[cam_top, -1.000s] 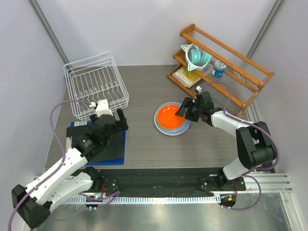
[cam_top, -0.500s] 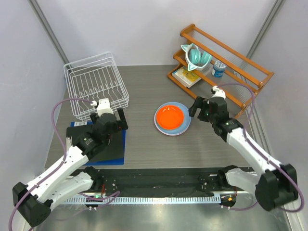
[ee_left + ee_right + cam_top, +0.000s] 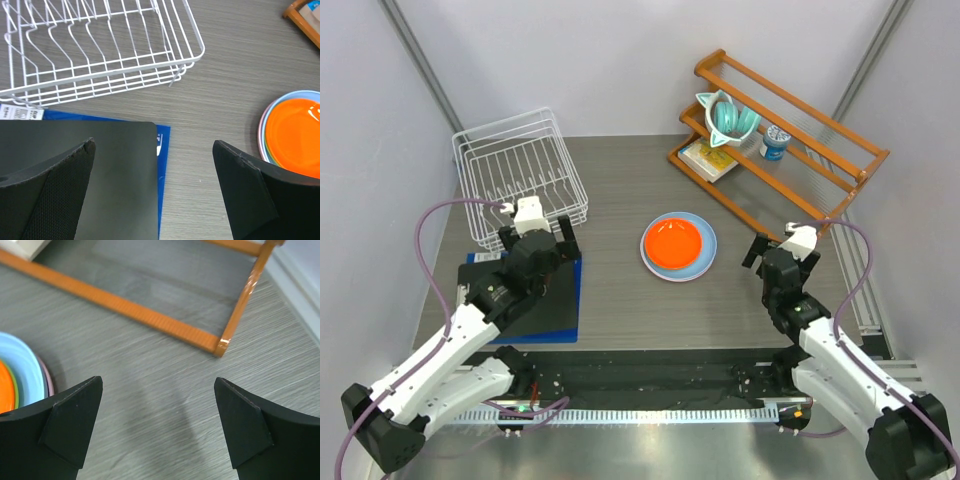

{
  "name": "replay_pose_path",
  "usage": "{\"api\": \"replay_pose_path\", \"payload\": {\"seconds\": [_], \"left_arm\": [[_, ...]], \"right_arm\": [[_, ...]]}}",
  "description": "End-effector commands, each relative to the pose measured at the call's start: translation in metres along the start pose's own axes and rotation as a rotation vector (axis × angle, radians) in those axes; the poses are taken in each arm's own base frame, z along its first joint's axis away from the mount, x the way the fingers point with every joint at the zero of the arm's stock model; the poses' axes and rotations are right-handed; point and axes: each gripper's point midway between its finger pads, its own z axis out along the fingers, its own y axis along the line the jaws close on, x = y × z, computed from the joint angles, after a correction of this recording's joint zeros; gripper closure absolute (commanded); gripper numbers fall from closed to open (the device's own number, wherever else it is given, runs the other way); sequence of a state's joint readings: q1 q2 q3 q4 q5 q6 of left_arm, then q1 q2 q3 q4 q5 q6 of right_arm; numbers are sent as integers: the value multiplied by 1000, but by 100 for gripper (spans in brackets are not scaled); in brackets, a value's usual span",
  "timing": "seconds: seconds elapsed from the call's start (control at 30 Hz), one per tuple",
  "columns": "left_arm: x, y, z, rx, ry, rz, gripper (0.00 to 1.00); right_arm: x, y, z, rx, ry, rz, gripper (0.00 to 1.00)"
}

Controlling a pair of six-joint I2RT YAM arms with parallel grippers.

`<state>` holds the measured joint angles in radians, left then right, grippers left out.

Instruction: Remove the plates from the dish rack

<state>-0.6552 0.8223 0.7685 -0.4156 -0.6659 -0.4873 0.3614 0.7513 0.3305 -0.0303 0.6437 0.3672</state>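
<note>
The plates are stacked at the table's middle: the orange plate [image 3: 674, 240] on top, the light blue one [image 3: 704, 252] under it. In the right wrist view a green [image 3: 12, 385] edge shows between the two and a pink [image 3: 46, 382] edge beneath the light blue plate [image 3: 20, 362]. The white wire dish rack [image 3: 520, 185] stands at the back left with no plate in it. My left gripper [image 3: 538, 236] hovers open just in front of the rack [image 3: 100, 65], over a black pad. My right gripper [image 3: 780, 250] is open and holds nothing, to the right of the stack and apart from it.
An orange-brown wooden shelf rack [image 3: 790, 130] at the back right holds a teal cup [image 3: 728, 115], a small can [image 3: 775, 142] and a flat box [image 3: 708, 158]; its frame [image 3: 150, 315] lies just ahead of my right gripper. A black pad [image 3: 100, 175] on a blue mat [image 3: 164, 175] lies under the left gripper.
My right gripper opened, left the orange plate on the stack and drew back to the right and nearer the front edge. The left gripper shifted slightly toward the rack.
</note>
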Motion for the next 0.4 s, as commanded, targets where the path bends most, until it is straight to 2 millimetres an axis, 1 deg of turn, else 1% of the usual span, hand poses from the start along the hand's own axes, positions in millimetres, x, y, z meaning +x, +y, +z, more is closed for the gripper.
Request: {"api": "replay_pose_path", "payload": {"seconds": [0.0, 0.2, 0.33, 0.37], "left_arm": [[-23, 8, -3, -44, -88, -21, 1], [-24, 9, -1, -52, -99, -9, 1], [-23, 8, 3, -63, -89, 16, 1], [-24, 7, 4, -56, -96, 18, 1]], "right_arm": [[-29, -16, 1, 114, -140, 42, 0], [-26, -14, 2, 107, -143, 45, 0], [-29, -13, 2, 96, -169, 48, 0], [-32, -12, 2, 91, -184, 55, 0]]}}
